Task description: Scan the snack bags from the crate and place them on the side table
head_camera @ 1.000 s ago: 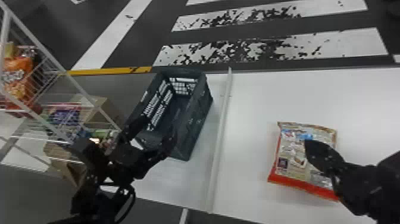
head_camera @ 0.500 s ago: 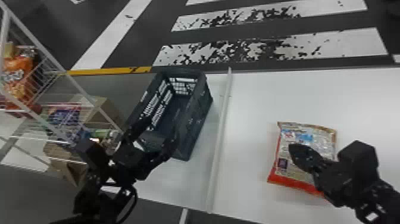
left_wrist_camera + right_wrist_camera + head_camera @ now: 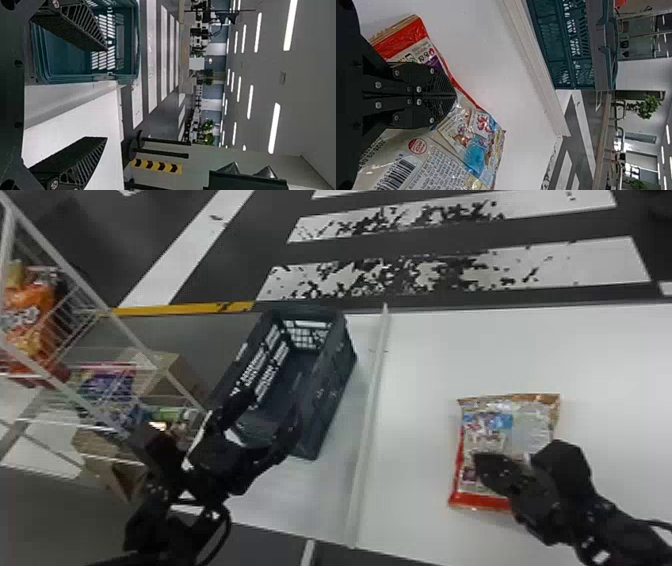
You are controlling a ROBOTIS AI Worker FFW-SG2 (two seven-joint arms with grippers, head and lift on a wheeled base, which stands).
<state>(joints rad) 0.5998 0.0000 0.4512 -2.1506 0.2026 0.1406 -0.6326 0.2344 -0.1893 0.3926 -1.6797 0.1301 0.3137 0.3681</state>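
Snack bag [image 3: 530,425] lies on desk [image 3: 425,390] right of crate [image 3: 330,390], barcode [image 3: 395,174] up, likely for scanning; right gripper [image 3: 456,95] over it, jaws closed; left gripper [image 3: 107,94] at crate's near end, jaws open.

A red-edged snack bag [image 3: 530,430] lies barcode-up on the table [image 3: 425,365].

A white wire rack [image 3: 75,277] stands on the left with an orange packet [image 3: 31,307] inside and a cardboard box [image 3: 167,372] beside it. Worn white stripes [image 3: 185,255] cross the dark floor beyond a yellow line [image 3: 185,310]. Ceiling lights [image 3: 274,128], a yellow-and-black chevron strip [image 3: 158,166] and a leafy plant [image 3: 647,107] mark the room behind.
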